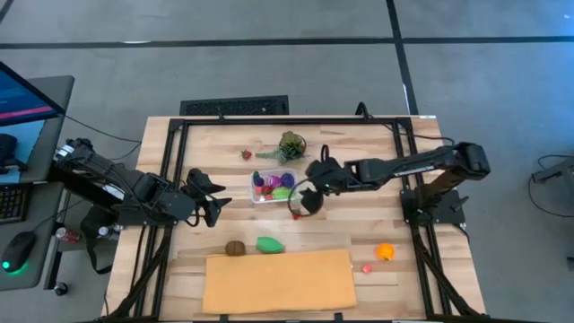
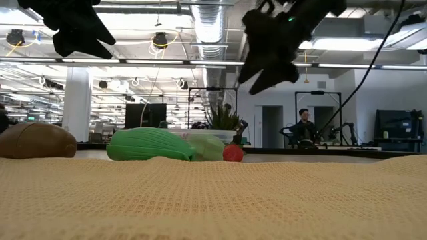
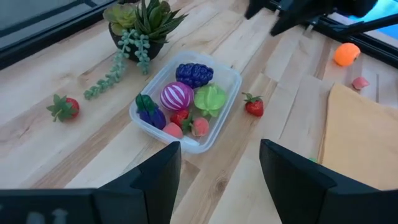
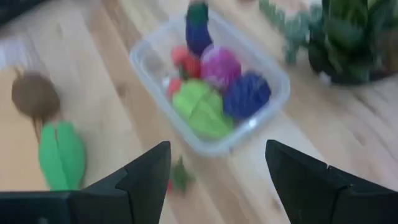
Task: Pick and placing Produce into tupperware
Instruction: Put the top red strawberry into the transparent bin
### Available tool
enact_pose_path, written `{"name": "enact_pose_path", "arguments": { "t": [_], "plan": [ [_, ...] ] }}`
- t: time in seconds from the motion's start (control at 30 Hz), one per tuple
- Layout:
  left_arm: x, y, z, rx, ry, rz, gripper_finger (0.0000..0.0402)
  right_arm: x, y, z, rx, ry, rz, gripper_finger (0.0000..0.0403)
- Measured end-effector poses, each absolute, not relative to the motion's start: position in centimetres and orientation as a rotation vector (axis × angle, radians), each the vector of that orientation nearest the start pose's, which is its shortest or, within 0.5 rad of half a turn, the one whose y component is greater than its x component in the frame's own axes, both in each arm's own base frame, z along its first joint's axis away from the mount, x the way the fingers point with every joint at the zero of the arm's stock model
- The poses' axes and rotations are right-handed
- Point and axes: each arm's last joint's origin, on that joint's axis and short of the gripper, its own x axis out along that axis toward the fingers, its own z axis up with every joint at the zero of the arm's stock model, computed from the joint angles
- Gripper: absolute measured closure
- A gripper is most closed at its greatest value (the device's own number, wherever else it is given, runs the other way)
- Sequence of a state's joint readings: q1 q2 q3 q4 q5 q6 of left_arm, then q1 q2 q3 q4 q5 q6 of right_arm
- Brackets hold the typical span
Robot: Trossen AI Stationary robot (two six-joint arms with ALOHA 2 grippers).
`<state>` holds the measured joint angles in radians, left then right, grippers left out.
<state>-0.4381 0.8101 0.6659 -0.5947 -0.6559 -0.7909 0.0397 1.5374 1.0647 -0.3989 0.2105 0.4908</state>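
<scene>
On the wooden table (image 1: 377, 184), mid-board: small clear plastic rectangular tub (image 1: 273, 187), part-filled with toy produce. Just beside its right corner lies a red toy strawberry (image 1: 296, 215), directly under the right gripper (image 1: 308, 201), jaws spread. Advised: descend plumb, straddle the berry, clear the tub wall. Left gripper (image 1: 208, 199) waits nearby, jaws spread.

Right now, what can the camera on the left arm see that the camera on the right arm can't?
Only the left wrist view shows the orange fruit and the strawberry lying by the leafy plant. Only the right wrist view shows the brown piece and the green pod. Both show the tupperware filled with produce, the plant beside it, and that arm's own open pincer: left, right.
</scene>
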Motion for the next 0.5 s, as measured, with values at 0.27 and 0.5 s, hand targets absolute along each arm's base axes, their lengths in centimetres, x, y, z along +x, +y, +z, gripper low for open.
{"name": "enact_pose_path", "arguments": {
  "t": [0.27,0.5],
  "plan": [
    [14.5,-4.6,25.4,-0.201,0.527,0.509,0.0193,29.6,3.6,24.3,0.368,0.906,-0.34,0.0146],
    [13.8,-2.9,24.6,0.048,0.681,0.599,0.0193,27.5,6.5,23.8,0.41,1.046,-0.369,0.0146]
  ]
}}
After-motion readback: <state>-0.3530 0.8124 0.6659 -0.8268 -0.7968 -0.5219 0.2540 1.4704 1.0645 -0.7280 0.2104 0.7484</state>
